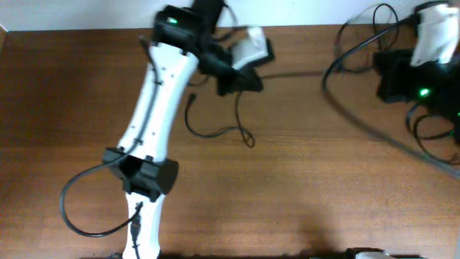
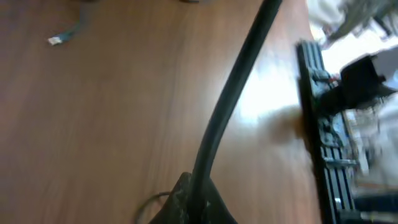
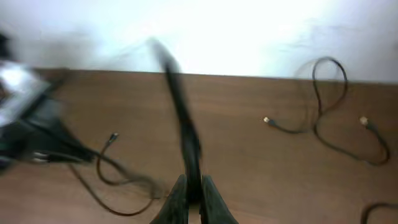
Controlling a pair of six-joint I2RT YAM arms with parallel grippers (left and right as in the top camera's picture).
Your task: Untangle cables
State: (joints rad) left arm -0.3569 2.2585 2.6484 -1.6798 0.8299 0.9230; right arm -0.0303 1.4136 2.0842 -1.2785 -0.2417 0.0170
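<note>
- We are pinching a black cable in the right pincer, jaws narrow around it.
- We are clamping it too in the left pincer; it is stretching taut, blurred, above the bench.
- Thin gold-tipped cords are lying curled there.

We find bare brown wooden worktop across the middle, toward the near-right corner and along the left edge. The white left arm bars the way from near to far edge. 1 taut thin black cable runs beside the far edge, 1 loose black cord lies just nearer; black loops crowd the right edge.
</note>
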